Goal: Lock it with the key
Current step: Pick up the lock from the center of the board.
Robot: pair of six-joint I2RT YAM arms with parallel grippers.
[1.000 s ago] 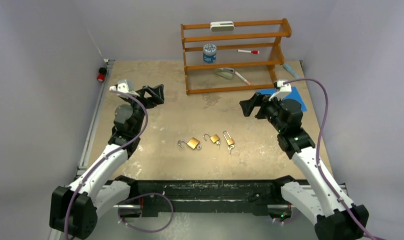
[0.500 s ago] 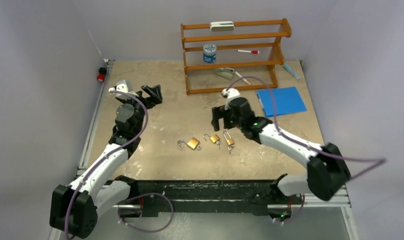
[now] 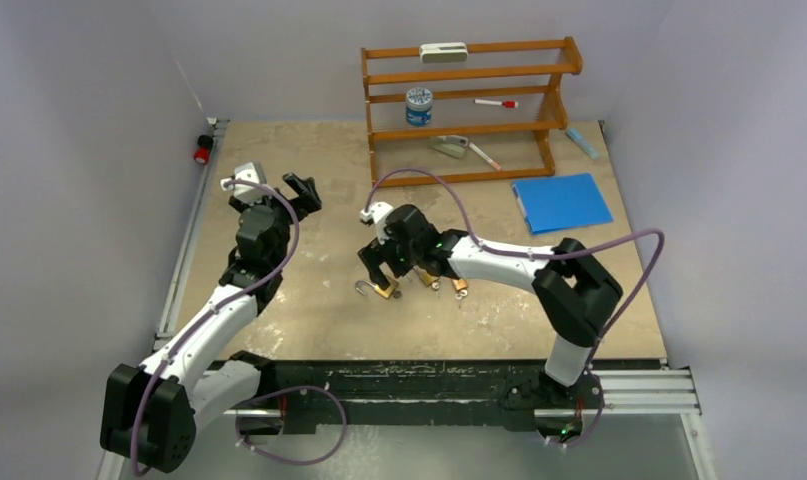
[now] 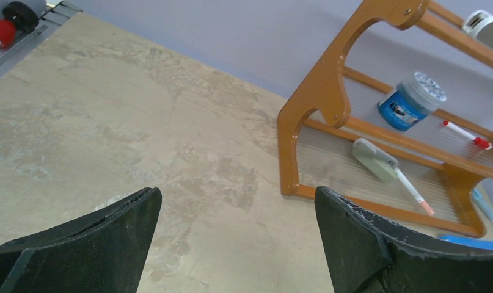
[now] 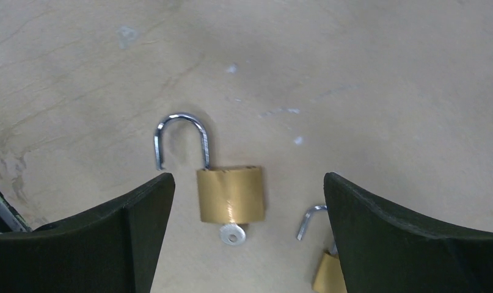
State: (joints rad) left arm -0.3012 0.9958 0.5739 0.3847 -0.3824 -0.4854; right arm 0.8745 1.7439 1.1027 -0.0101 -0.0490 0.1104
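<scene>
Right fingers (image 5: 97,238) swung over the open padlock (image 5: 230,195), half-hiding its neighbour (image 5: 326,278).

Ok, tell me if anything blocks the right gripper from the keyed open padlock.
Nothing visible does. The right gripper hangs open right above the padlock; a second padlock lies beside it, clear of the path.

— How many padlocks (image 3: 386,291) are there?
— Three on the table (image 3: 309,160), all brass. A key (image 5: 231,234) shows in each lock.
— And the rack (image 3: 564,60)?
— One rack. On it are one blue tub (image 3: 418,106), two markers (image 3: 496,103) and two pale erasers (image 3: 443,51).
— Anything else?
— One blue folder (image 3: 561,202) and one red knob (image 3: 203,152).
</scene>
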